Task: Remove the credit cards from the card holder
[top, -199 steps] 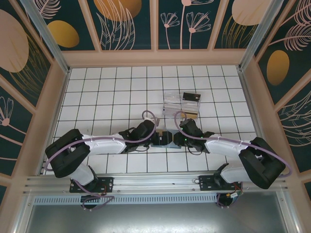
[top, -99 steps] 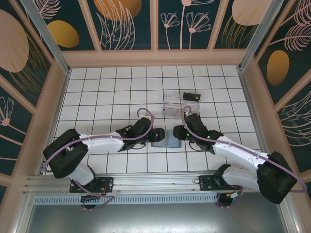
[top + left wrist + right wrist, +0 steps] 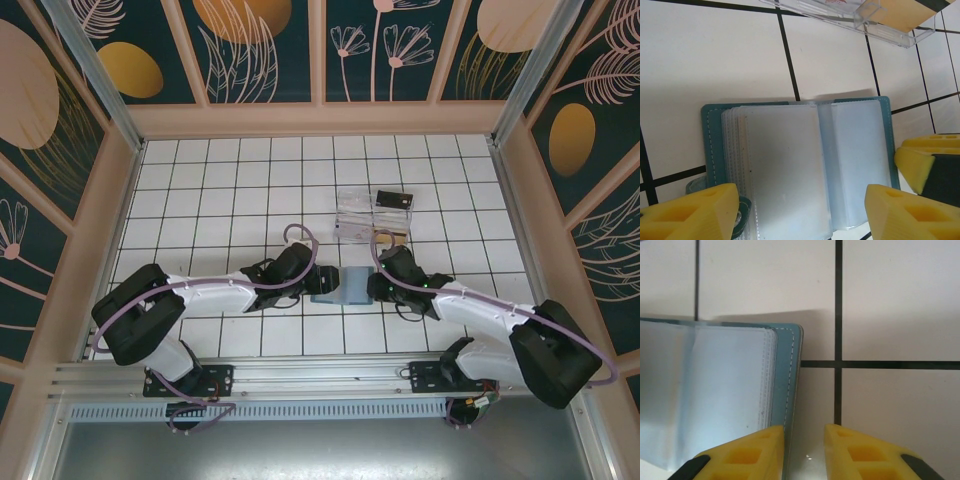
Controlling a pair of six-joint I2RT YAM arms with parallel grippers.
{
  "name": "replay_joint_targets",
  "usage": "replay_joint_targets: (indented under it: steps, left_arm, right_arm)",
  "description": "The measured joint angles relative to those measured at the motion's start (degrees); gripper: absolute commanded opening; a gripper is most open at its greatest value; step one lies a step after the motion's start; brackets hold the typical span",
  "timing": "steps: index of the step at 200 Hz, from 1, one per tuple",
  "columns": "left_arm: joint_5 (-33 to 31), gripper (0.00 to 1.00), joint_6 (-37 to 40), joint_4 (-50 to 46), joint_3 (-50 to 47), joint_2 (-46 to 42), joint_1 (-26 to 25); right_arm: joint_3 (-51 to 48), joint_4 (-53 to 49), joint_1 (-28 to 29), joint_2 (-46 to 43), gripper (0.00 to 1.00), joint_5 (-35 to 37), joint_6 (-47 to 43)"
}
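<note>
From above, the white-tiled counter (image 3: pixel 200 200) carries the small flat slate-blue two-panel card holder (image 3: pixel 340 285), lying opened out near the front, roughly midway between the two arms. The left pincer (image 3: pixel 318 281) sits at its left edge and the right pincer (image 3: pixel 371 288) at its right edge. Farther back and a little to the right stands a clear plastic box (image 3: pixel 365 222), with a small black rectangular card (image 3: pixel 395 198) on its far side. The left wrist camera looks down on the card holder (image 3: pixel 800 165) spread flat, its teal stitched cover framing a stack of cloudy plastic sleeves. The left pincer (image 3: pixel 800 215) stands wide apart, one yellow fingertip over each near corner of the holder, and whether they press on it cannot be told. The right pincer's yellow fingertip (image 3: pixel 914 165) shows just beside the holder's right edge, and the clear plastic box (image 3: pixel 850 15) crosses the top of the view. In the right wrist camera the right pincer (image 3: pixel 805 450) is nearly together, with a narrow gap. The stitched right edge of the card holder (image 3: pixel 790 380) runs down into that gap, and whether it is pinched cannot be told.
</note>
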Motion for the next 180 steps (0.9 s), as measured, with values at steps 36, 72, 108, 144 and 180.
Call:
replay_joint_targets:
  steps: [36, 72, 108, 144, 180]
  left_arm:
    - [0.2, 0.67, 0.4, 0.0, 0.0, 0.0, 0.0]
    - [0.4, 0.67, 0.5, 0.0, 0.0, 0.3, 0.0]
    - [1.5, 0.66, 0.5, 0.7, 0.0, 2.5, 0.0]
    - [2.2, 0.66, 0.5, 2.1, 0.0, 3.3, 0.0]
    - [3.7, 0.66, 0.5, 3.4, 0.0, 3.9, 0.0]
  right_arm:
    - [-0.2, 2.2, -0.1, 2.7, 0.19, -1.1, -0.2]
    - [-0.2, 3.6, -0.1, 3.8, 0.18, -1.6, -0.2]
    - [-0.2, 4.2, -0.1, 4.0, 0.18, -1.7, -0.2]
    - [-0.3, 4.2, -0.1, 4.0, 0.18, -1.9, -0.2]
    - [-0.3, 4.6, -0.1, 4.0, 0.18, -2.0, -0.2]
